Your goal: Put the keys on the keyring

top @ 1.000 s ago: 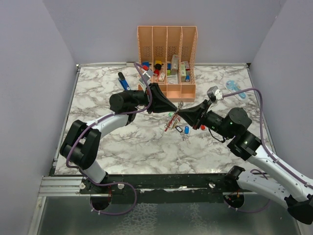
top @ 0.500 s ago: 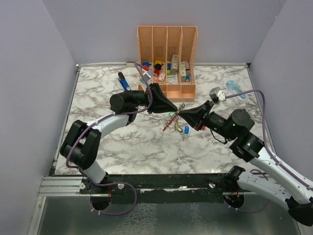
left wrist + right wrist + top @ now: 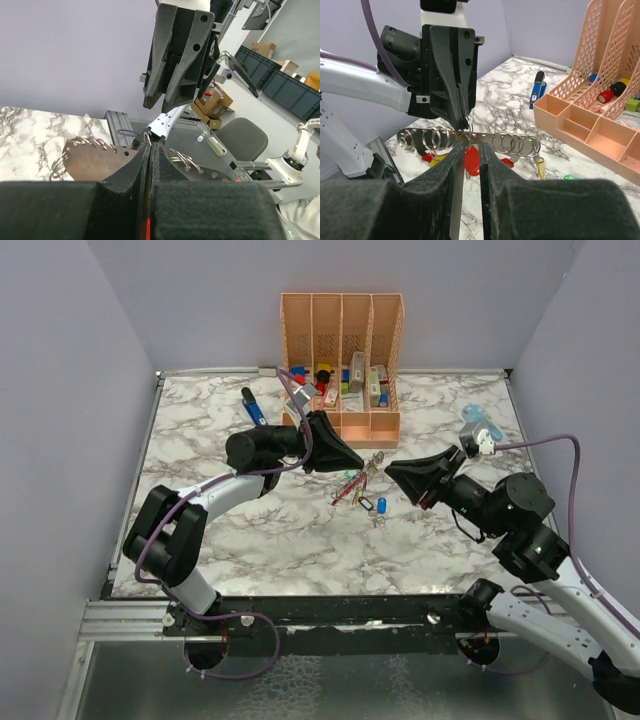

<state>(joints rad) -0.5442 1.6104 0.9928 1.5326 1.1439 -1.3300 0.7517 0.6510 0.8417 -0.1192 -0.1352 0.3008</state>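
The keyring (image 3: 470, 136) is a perforated metal strip carrying several split rings, held level above the marble. My left gripper (image 3: 357, 466) is shut on its middle; its fingertips (image 3: 461, 119) show in the right wrist view. A red-headed key (image 3: 471, 159) hangs just below the strip, and a yellow key (image 3: 540, 167) hangs from its right-end rings. My right gripper (image 3: 471, 150) faces the strip a short way off, jaws parted and empty. In the top view my right gripper (image 3: 392, 471) is apart from the strip. A blue key (image 3: 382, 505) lies on the table.
A peach slotted organizer (image 3: 342, 360) with small coloured items stands at the back. A blue pen-like tool (image 3: 254, 407) lies left of it, and a pale blue object (image 3: 478, 420) at the far right. A green key (image 3: 568, 176) lies on the marble.
My right gripper has pulled back to the right, away from the strip, and its jaws have parted. The left gripper and the strip have stayed where they were.
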